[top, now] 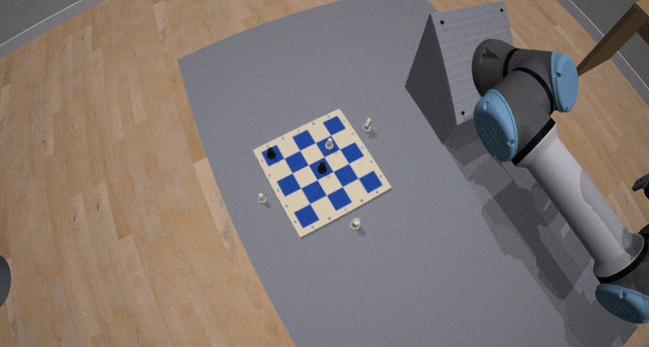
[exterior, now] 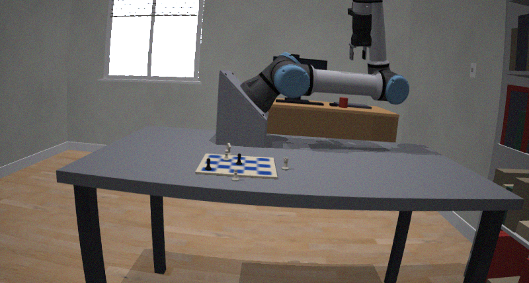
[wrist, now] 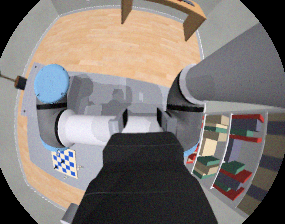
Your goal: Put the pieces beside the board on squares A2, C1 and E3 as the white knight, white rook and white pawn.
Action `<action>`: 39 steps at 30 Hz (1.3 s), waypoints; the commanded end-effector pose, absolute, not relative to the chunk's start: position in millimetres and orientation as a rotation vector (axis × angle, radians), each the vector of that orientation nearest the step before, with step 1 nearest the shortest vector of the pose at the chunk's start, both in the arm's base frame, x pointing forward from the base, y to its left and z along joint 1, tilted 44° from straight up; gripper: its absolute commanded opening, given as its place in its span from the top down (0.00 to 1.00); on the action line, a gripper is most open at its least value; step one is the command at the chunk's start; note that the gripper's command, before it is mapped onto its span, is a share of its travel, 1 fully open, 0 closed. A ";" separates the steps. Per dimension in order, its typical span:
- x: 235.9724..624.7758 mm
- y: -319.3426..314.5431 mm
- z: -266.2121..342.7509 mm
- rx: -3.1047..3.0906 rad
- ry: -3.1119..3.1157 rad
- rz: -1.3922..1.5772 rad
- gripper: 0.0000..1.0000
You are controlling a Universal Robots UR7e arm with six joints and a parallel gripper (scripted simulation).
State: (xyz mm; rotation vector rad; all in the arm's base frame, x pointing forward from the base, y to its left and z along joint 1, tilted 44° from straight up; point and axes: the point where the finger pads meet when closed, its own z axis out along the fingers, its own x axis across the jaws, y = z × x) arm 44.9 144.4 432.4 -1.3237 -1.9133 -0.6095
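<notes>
The board (top: 322, 207) (exterior: 273, 166) lies flat; its labels are too small to read. The white knight (top: 367, 126) (exterior: 229, 147) stands beside the edge nearest the arm's base. The white rook (top: 355, 224) (exterior: 285, 163) stands off the board's lower edge in the top view. The white pawn (top: 262, 198) (exterior: 235, 175) stands off its left edge. Another white pawn (top: 329, 143) (exterior: 226, 155), a black pawn (top: 321, 167) (exterior: 239, 159) at the centre and a black pawn (top: 271, 153) (exterior: 207, 164) in a corner stand on blue squares. My gripper (exterior: 358, 55) (wrist: 142, 114) is open and empty, high up and far from the pieces.
The grey wedge mount (top: 428, 72) (exterior: 237, 114) stands on the table (top: 272, 91) (exterior: 351, 181), behind the knight in the exterior view. The arm's light grey link (top: 571, 195) (exterior: 346, 81) reaches sideways from the base, away from the board. A wooden desk (exterior: 332, 122) stands behind the table.
</notes>
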 end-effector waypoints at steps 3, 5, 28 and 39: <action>45.0 144.1 432.5 -1.324 -1.913 -0.610 0.00; 45.0 144.1 432.5 -1.324 -1.913 -0.610 0.00; 45.5 140.6 435.0 -1.323 -1.913 -0.605 0.00; 48.6 127.8 442.5 -1.323 -1.907 -0.596 0.00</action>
